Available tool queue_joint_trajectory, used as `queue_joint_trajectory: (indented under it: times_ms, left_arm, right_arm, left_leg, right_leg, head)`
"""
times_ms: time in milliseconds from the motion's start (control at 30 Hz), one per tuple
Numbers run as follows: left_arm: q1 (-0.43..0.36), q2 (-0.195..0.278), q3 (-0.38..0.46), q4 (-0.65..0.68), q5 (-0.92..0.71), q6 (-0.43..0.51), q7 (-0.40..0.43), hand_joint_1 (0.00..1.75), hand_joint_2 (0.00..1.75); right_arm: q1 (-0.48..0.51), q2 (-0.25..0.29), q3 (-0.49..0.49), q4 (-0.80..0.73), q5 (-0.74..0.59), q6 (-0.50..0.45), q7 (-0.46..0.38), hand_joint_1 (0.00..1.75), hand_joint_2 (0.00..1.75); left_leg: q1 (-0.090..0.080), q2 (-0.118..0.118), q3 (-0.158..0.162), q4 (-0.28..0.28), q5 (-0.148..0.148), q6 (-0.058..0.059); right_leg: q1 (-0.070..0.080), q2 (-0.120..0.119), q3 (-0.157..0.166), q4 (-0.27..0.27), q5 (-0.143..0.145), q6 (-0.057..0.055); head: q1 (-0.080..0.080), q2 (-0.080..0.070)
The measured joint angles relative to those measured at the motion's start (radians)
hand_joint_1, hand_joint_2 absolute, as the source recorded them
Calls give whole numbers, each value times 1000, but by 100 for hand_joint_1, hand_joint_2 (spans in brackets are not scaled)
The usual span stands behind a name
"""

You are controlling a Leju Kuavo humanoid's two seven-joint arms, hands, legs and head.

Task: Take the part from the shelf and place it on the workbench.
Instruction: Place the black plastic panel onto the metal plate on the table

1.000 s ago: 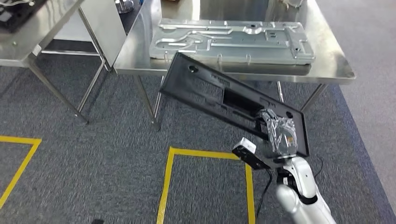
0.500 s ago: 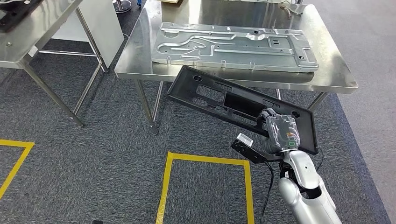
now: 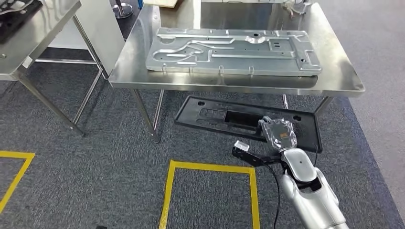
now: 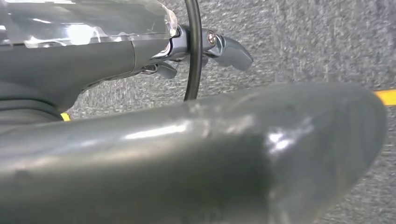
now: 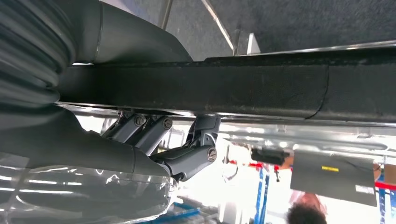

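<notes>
A: Quick, what's the risk here?

B: Biggest one, I reckon: the black part [image 3: 229, 118] hangs below the workbench [image 3: 334, 81] edge. It needs lifting above the tabletop level before going fwd, else its far edge prob. hits the bench rim or legs.

A: Grip ok?

B: Right hand [image 3: 279, 134] grips the part near its right end, fingers [image 5: 187, 156] curled under the black edge in the right wrist view. So it's one hand, off-centre, w/ a long panel reaching out to the left. My guess is that leverage could twist it in the hand or let it slip.

A: Bench space?

B: The silver metal plate [image 3: 231, 50] already covers part of the top. Little bare steel shows at the near edge and right side. Setting the part down could mean landing on the plate, or overhanging and tipping off.

A: Where's the part vs the hand exactly?

B: Held in the air over the grey carpet [image 3: 95, 157], just near of the bench, roughly level, lying left-right. Hand is at its near-right portion, wrapped in clear plastic; the part stretches left from it.

A: Left hand?

B: Left hand [image 4: 140, 51] hangs over the carpet, nothing seen in it; can't tell if fingers are spread or curled.
</notes>
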Motion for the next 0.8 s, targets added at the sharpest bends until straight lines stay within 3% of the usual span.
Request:
queue_joint_trajectory:
  times_ms: [67,100,133,167,233,300,367,467,533,600,633,667,733,800]
  left_arm:
    - [0,0,6,0,-4,0,0,0,0]
    - [1,0,9,0,-5,0,0,0,0]
    - [2,0,10,0,-7,0,0,0,0]
    - [2,0,11,0,-7,0,0,0,0]
    - [2,0,12,0,-7,-1,0,0,0]
    - [1,1,13,0,-8,-1,0,0,0]
    - [2,2,15,0,-8,0,0,0,0]
    - [4,1,18,0,-10,0,0,0,0]
    - [3,1,19,0,-11,0,0,0,0]
    - [3,1,19,0,-11,0,0,0,0]
    - [5,0,19,0,-11,0,0,0,0]
    - [6,0,19,0,-12,0,0,0,0]
    - [8,0,20,0,-16,0,0,0,0]
    - [7,-1,21,1,-20,0,0,0,0]
  right_arm:
    - [-13,-2,18,16,14,-1,0,175,175]
    - [-17,-2,27,25,21,-2,1,175,175]
    - [-19,-2,36,33,26,-2,1,175,175]
    - [-20,-2,44,40,29,-2,0,175,175]
    - [-26,-2,56,52,32,-3,0,175,175]
    - [-37,-2,63,59,34,-9,0,175,175]
    - [-47,-2,68,63,39,-16,0,175,175]
    - [-57,-2,77,56,47,-28,-5,175,175]
    - [-68,5,81,50,49,-37,-8,175,175]
    - [-72,15,83,49,49,-41,-9,175,175]
    - [-71,18,84,49,50,-42,-9,175,175]
    - [-71,20,86,49,50,-43,-10,175,175]
    - [-73,21,90,44,52,-44,-11,175,175]
    - [-83,21,93,33,54,-45,-11,175,175]
  left_leg:
    - [0,0,-76,139,-49,-4]
    - [0,0,-111,191,-57,-5]
    - [0,0,-131,209,-46,-4]
    - [0,0,-131,186,-13,-1]
    - [-3,0,-86,58,75,11]
    - [-9,0,-44,-44,116,23]
    - [-14,0,-34,-68,110,29]
    - [-6,1,-19,-88,107,42]
    - [-3,3,-6,-96,102,51]
    - [-3,4,3,-95,92,56]
    - [-3,3,10,-95,86,56]
    - [-2,2,19,-94,79,55]
    - [-2,0,39,-92,61,49]
    - [-5,-1,51,-90,44,37]
  right_leg:
    - [3,0,9,0,-8,-8]
    - [5,0,13,0,-12,-9]
    - [7,1,19,1,-17,-10]
    - [8,2,26,1,-22,-9]
    - [11,3,44,1,-36,-7]
    - [14,4,51,2,-46,0]
    - [15,5,50,0,-49,10]
    - [15,3,44,21,-66,25]
    - [12,2,-8,121,-109,32]
    - [8,1,-89,244,-141,38]
    - [6,1,-115,270,-133,41]
    - [3,1,-123,259,-104,43]
    - [-2,-2,-88,142,-12,43]
    - [0,-4,-46,41,32,38]
  head:
    - [0,0]
    - [0,0]
    - [0,0]
    - [0,0]
    - [0,0]
    - [0,0]
    - [0,0]
    - [0,0]
    - [0,0]
    - [0,0]
    - [0,0]
    - [0,0]
    - [0,0]
    - [0,0]
